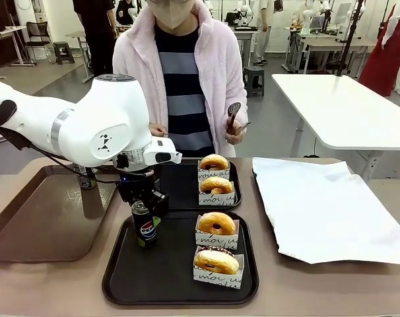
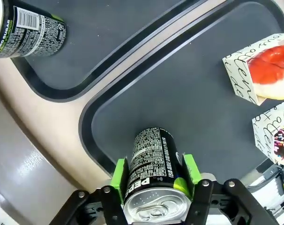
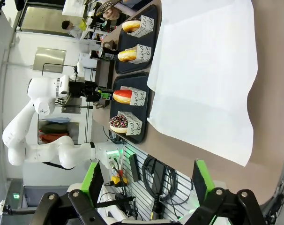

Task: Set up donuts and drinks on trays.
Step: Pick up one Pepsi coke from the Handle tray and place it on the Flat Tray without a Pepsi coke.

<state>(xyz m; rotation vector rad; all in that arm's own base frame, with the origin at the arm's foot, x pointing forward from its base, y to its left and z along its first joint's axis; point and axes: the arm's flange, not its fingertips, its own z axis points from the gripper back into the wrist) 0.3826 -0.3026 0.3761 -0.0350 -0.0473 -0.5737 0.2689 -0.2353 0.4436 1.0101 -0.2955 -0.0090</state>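
On the near tray (image 1: 121, 281) two donuts (image 1: 216, 223) already stand at its 3 o'clock side, and the left gripper (image 2: 155, 174) is opening around the Pepsi can (image 1: 144, 228) at the tray's 9 o'clock edge. The far tray (image 1: 183, 191) has two donuts (image 1: 214, 162) and another can (image 2: 29, 27), half cut off. The right gripper (image 3: 146, 180) hangs with its fingers apart, holding nothing; whether more drinks are left I cannot tell.

The left gripper's opening fingers leave the upper part of the Pepsi can (image 1: 144, 230) in plain view. Beyond it, a second can (image 2: 27, 28) is cut off by the picture's top-left corner. Right of the gripper, two donuts (image 2: 273, 70) run off the edge.
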